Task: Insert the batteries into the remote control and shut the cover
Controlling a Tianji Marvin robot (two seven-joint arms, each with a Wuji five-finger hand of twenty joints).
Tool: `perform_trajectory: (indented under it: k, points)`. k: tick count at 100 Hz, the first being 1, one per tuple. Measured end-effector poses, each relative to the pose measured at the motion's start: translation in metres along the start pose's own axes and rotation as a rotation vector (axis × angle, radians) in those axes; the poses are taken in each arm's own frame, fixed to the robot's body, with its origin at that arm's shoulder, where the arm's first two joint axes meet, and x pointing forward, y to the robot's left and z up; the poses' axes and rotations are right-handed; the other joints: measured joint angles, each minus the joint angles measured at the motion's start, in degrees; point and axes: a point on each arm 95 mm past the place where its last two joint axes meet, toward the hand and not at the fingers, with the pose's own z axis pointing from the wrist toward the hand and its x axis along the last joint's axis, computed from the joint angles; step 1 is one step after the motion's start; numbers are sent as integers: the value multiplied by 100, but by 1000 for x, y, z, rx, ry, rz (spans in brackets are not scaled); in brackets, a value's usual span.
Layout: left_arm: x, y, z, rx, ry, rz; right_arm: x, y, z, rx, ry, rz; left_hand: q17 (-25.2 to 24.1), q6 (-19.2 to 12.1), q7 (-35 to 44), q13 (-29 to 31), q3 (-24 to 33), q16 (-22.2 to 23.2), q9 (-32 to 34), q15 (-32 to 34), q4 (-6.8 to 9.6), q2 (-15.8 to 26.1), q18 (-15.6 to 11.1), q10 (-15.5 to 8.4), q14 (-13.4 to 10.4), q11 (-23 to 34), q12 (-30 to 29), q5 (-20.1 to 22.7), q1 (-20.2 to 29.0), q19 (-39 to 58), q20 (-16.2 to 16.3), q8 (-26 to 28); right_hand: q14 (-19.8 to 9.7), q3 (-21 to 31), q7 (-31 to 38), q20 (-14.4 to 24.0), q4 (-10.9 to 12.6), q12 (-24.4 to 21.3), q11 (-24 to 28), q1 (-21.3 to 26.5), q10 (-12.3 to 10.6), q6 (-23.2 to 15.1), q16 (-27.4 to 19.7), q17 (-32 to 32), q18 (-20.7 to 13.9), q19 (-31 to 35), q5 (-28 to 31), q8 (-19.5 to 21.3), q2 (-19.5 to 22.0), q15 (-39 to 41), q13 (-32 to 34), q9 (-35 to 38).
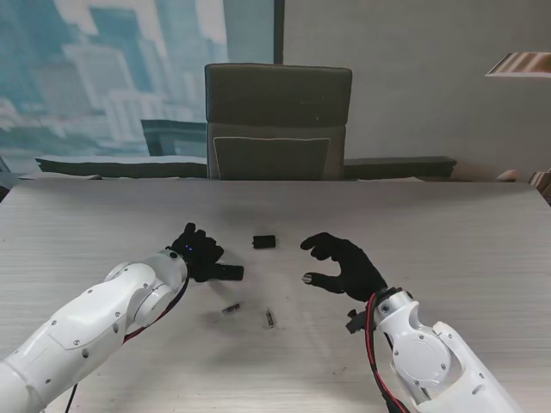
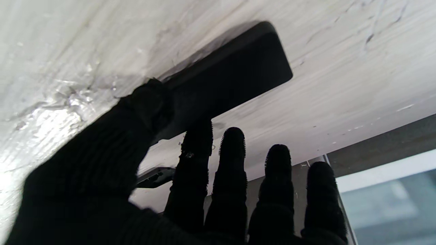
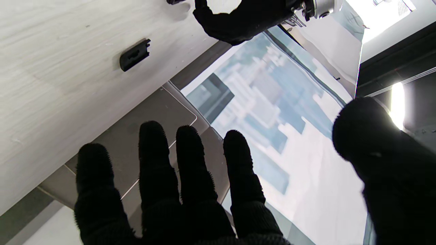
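The left hand (image 1: pixel 200 251) rests on the tabletop (image 1: pixel 448 232) with thumb and fingers (image 2: pixel 194 149) closed on the remote control (image 2: pixel 235 75), which lies flat on the surface; its free end projects toward the right. The right hand (image 1: pixel 344 265) hovers with fingers spread, holding nothing. The battery cover (image 1: pixel 264 242) lies between the two hands, farther from me, apart from both; two batteries (image 1: pixel 231 308) (image 1: pixel 269 319) lie nearer to me, near each other, not touching.

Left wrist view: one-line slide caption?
Left hand grips the black remote against the table, thumb on its side.
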Motion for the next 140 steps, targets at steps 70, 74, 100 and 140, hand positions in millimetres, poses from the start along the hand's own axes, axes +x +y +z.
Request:
perform_trajectory:
  k: [70,74,100,140]
  points:
    - [8,0,-10,-10,66,11,-10,-17,10,65,-54,-28,-102,449,-2349,-174,-62,0,-717,-207,329,1230,0,198,5,-312,-56,-469,-988,-184,0,-102,0,24,0,0,7,0,61,193,0,0,1,29,1,0,-2,0,5,78,0,0]
    - [8,1,-11,-9,66,20,-10,-17,10,66,-56,-29,-134,387,-2478,-234,-62,0,-732,-202,329,1234,0,198,5,-312,-56,-530,-988,-194,0,-165,0,36,0,0,7,0,69,193,0,0,2,29,1,0,-2,0,5,85,0,0]
    - [5,13,-29,-7,28,90,-11,-18,9,72,-38,-54,-138,395,-2698,-236,-62,0,-920,-202,329,1237,0,200,5,-317,-58,-717,-997,-199,0,-295,0,658,242,0,86,58,267,873,1,7,141,227,2,22,193,78,-614,278,141,0]
    - [5,22,-27,28,20,18,-10,-20,19,186,155,-339,-138,843,-2230,-236,324,56,-841,-202,331,1214,0,202,5,-296,-58,-737,-875,-199,0,-71,-227,1409,828,-240,86,349,1122,1667,-154,-707,801,437,-63,2121,962,437,-1305,1899,668,356]
